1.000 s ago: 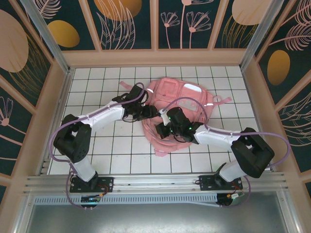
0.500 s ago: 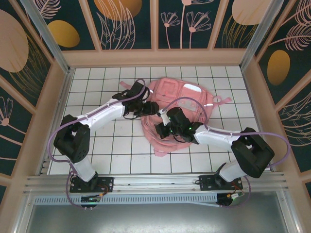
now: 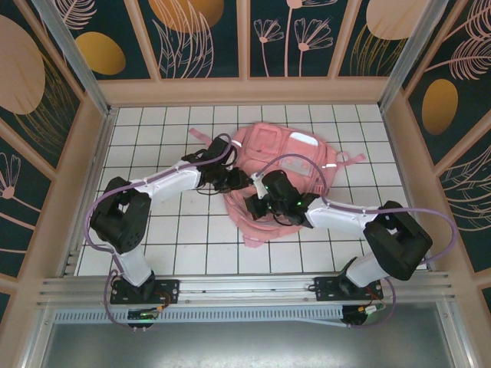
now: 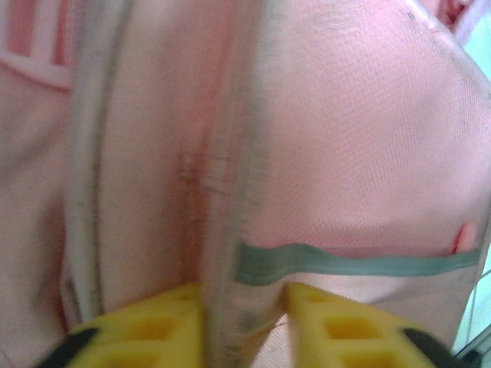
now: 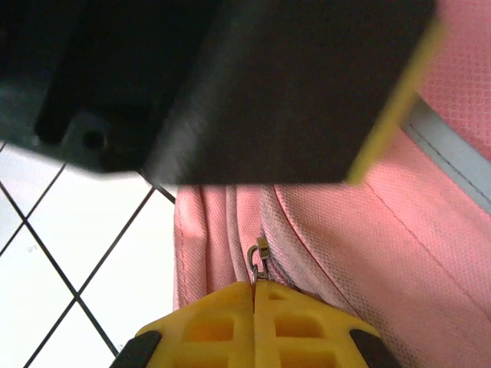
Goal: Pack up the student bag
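The student bag (image 3: 295, 153), pink with pale strips, lies flat on the white tiled table in the top view. My left gripper (image 3: 236, 181) is at its left edge. In the left wrist view the yellow fingers (image 4: 153, 330) straddle a raised fold of the student bag (image 4: 345, 153) beside a grey-green strip (image 4: 345, 263); the left gripper (image 4: 245, 295) is closing on that fold. My right gripper (image 3: 255, 204) sits just below it. In the right wrist view it (image 5: 254, 285) is shut on the small metal zip pull (image 5: 258, 261) of the student bag (image 5: 368, 230).
The two grippers are very close; the dark body of the left gripper (image 5: 230, 84) hangs right above the right one. White tiled table (image 3: 153, 230) spreads to the left and front of the bag. Wooden walls (image 3: 96, 153) ring the table.
The left gripper stayed over the bag's left edge, its jaws closing further on a fold of fabric. The right arm has not moved.
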{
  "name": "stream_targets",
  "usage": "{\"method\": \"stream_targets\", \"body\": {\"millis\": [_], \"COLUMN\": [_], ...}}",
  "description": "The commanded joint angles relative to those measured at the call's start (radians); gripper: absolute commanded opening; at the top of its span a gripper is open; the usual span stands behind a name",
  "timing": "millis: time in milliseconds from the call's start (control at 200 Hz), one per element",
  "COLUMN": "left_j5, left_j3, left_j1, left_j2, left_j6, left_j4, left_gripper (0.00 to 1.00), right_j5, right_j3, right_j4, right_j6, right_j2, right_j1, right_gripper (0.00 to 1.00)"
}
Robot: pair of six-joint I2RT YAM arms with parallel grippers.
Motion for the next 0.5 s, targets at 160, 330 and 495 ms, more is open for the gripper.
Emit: {"method": "stream_targets", "body": {"millis": [160,330,495], "left_j5": [-0.021,-0.014,-0.014], "left_j3": [-0.013,-0.041,0.004], "left_j1": [0.036,0.112,0.137], "left_j2": [-0.038,-0.058,-0.052], "left_j6": [-0.055,-0.047,0.059], "left_j4": [-0.008,-0.03,-0.097], "left_gripper": [0.0,0.0,0.0], "right_j5": [0.27,0.387,0.477], "right_j3": [0.001,-0.007,-0.043], "right_j4": [-0.17,-0.367,-0.48], "right_j6": [0.248,0.376,0.451], "right_j2": [-0.004,-0.033,-0.109], "right_j1": [0.028,0.025,0.004], "right_gripper": [0.0,0.0,0.0]}}
